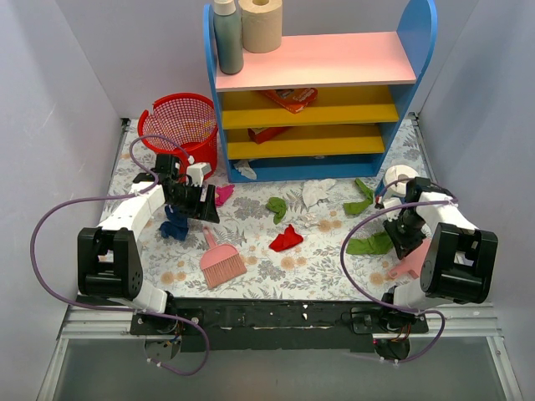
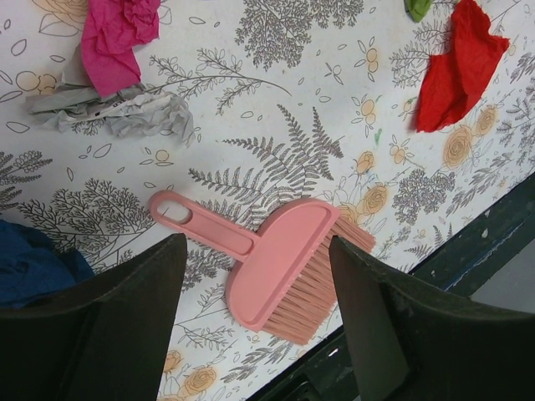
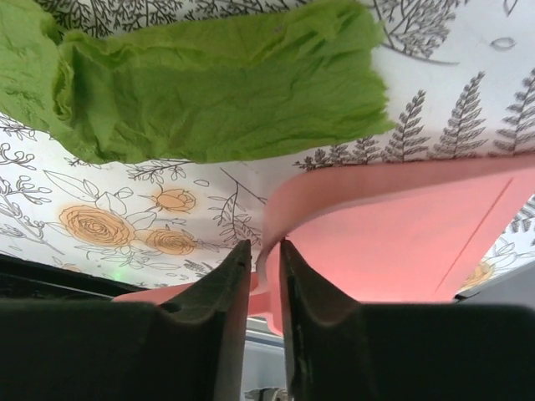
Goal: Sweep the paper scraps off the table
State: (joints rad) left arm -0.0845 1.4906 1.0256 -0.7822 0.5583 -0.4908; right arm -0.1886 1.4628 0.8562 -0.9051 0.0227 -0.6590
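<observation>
The paper scraps lie across the table (image 1: pixel 334 269): magenta (image 1: pixel 223 195), dark blue (image 1: pixel 174 225), green (image 1: pixel 277 207), red (image 1: pixel 287 240), white (image 1: pixel 318 192) and two more green ones (image 1: pixel 361 200) (image 1: pixel 370 244). My left gripper (image 1: pixel 203 210) is open and empty, hovering above a pink hand brush (image 1: pixel 221 263). In the left wrist view the brush (image 2: pixel 288 267) lies between the open gripper's (image 2: pixel 257 244) jaws, below them. My right gripper (image 1: pixel 403 242) is shut on the rim of a pink dustpan (image 3: pixel 401 234), with a green scrap (image 3: pixel 209 83) just ahead of the gripper (image 3: pixel 265 246).
A red mesh basket (image 1: pixel 180 121) stands at the back left. A blue, pink and yellow shelf unit (image 1: pixel 318 92) fills the back. A white tape roll (image 1: pixel 399 177) sits at the right. The table's black front rail (image 1: pixel 276 316) is close in front of the brush.
</observation>
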